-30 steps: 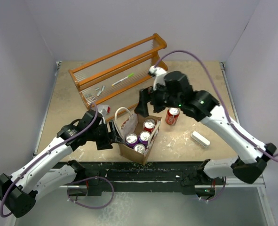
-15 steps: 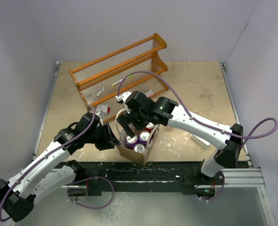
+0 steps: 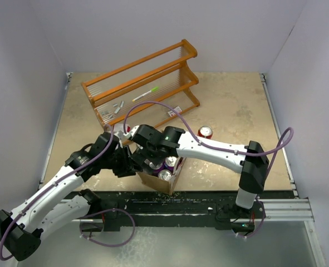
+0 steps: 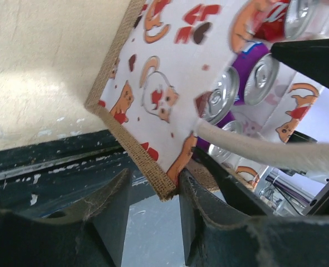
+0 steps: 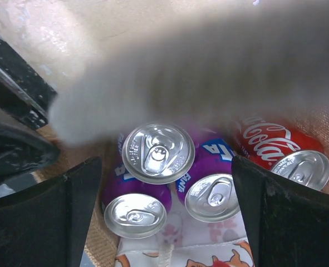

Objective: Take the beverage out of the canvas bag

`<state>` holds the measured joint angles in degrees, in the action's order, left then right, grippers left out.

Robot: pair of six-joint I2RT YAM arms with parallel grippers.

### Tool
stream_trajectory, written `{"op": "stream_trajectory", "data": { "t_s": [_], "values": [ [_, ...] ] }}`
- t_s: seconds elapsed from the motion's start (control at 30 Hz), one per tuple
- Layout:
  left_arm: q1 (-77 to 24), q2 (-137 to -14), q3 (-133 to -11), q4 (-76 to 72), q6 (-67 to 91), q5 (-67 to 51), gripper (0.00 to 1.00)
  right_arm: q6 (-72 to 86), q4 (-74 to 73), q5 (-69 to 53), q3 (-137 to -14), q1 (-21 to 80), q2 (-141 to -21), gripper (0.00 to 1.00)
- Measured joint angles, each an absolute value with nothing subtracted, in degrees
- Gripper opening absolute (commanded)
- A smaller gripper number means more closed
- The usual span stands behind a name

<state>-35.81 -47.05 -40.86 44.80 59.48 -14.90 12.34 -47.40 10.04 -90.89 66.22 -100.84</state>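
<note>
Weave, coarse and tan, is edging the small boxy cat-printed canvas bag (image 3: pixel 153 179), which is standing at the near edge of the scuffed beige tabletop (image 3: pixel 236 105) and holding purple aluminium cans (image 5: pixel 135 216) beside a red cola can (image 5: pixel 275 144). The left claw (image 4: pixel 153 206) is straddling that rim; whether it is gripping, I cannot tell. The right claw (image 5: pixel 164 167) is hanging spread wide over the cans, with a blurred white rope handle (image 5: pixel 209 72) hiding much of its view. Pale walls (image 3: pixel 125 28) are enclosing the tabletop.

White Coca-Cola script runs along the red can (image 5: pixel 275 142) at the right of the right wrist view. Left of it, a purple can (image 5: pixel 209 192) bears Fanta in white letters. Nothing else can be read.
</note>
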Motion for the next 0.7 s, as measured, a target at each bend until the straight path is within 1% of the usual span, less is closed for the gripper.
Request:
{"op": "stream_trajectory", "data": {
  "t_s": [0.3,0.4,0.57,0.7],
  "values": [
    [-35.81,-47.81,-40.84,45.19,59.61,-14.81,0.38,10.48,-44.03,11.7,-86.65,66.87,-102.76,0.85],
    [-35.77,-48.05,-40.82,45.91,60.18,-14.76,0.37,10.35,-42.13,11.0,-85.49,66.98,-103.02,0.85],
    [-35.75,-48.03,-40.82,46.52,60.8,-14.17,0.36,10.39,-39.09,10.28,-83.77,67.0,-102.98,0.79],
    [-35.75,-47.94,-40.82,47.18,61.19,-13.65,0.35,10.46,-37.23,9.45,-82.63,66.98,-102.98,0.8]
  ]
}}
